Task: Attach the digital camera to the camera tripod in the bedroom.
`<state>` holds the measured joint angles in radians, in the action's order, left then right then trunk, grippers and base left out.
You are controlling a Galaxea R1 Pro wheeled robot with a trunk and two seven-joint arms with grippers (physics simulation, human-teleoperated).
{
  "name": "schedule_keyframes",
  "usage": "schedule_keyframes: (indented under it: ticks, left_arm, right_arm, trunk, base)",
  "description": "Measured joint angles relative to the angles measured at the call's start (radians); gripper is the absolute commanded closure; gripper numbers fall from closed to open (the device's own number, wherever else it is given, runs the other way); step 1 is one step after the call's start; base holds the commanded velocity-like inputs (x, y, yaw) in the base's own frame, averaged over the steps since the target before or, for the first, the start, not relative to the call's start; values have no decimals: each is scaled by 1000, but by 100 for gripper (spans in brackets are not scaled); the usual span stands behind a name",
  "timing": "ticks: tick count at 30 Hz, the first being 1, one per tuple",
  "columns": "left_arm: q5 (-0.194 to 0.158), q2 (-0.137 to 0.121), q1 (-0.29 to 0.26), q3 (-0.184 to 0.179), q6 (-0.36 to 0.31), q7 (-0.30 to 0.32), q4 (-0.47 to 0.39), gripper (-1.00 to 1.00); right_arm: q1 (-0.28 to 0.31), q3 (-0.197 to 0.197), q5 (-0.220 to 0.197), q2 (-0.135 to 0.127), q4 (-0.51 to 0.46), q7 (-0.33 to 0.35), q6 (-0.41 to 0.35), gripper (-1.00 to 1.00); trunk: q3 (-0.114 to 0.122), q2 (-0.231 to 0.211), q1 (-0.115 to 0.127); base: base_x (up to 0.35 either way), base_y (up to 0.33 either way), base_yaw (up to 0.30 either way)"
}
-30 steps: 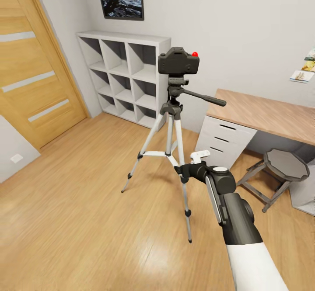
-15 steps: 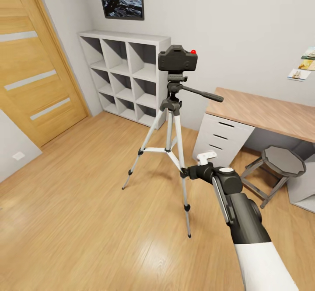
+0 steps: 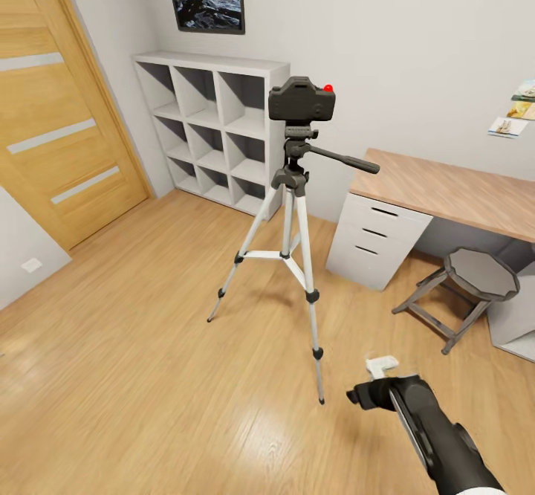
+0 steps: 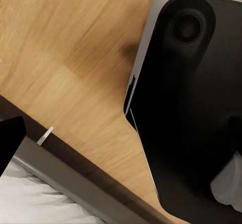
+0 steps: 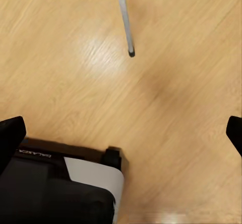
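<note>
The black digital camera (image 3: 300,101) with its red button sits upright on the head of the camera tripod (image 3: 290,212), which stands on the bedroom's wood floor in front of the shelf. My right gripper (image 3: 368,382) hangs low near the floor, to the right of the tripod's nearest foot and apart from it. In the right wrist view the right gripper (image 5: 121,130) is open, nothing between its fingertips (image 5: 10,135), and one silver tripod leg (image 5: 126,24) lies ahead. A single left fingertip (image 4: 7,143) shows at the frame's edge in the left wrist view, over a dark edge beside the floor.
A white cube shelf (image 3: 215,123) stands against the back wall, a wood-topped desk (image 3: 446,190) with drawers to the right, a grey octagonal stool (image 3: 475,279) beside it. A wooden door (image 3: 52,108) is at the left. My black base (image 4: 191,108) is below the arms.
My right arm has dropped and pulled back from beside the tripod's front leg to low near the floor. The camera stays on the tripod.
</note>
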<state>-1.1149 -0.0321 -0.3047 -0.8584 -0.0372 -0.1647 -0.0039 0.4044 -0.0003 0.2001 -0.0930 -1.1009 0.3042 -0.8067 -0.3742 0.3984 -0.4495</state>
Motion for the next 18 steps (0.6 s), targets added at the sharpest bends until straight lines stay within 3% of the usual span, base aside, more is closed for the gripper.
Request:
schedule_keyframes:
  ticks: [6,9,10,18]
  left_arm:
    - [-1,0,0,0,-2,0,1,-100]
    - [-1,0,0,0,-3,1,1,-100]
    - [-1,0,0,0,-5,1,1,-100]
    - [0,0,0,1,-11,1,1,-100]
  right_arm:
    - [-34,-60,1,-25,314,-3,146,-100]
    - [-40,-83,2,-38,491,-6,251,-100]
    - [-43,-90,4,-44,594,-7,326,-100]
    - [-46,-100,5,-55,947,-25,589,-100]
  trunk:
    - [0,0,0]
    - [0,0,0]
    - [0,0,0]
    - [0,0,0]
  base:
    - [0,0,0]
    - [0,0,0]
    - [0,0,0]
    - [0,0,0]
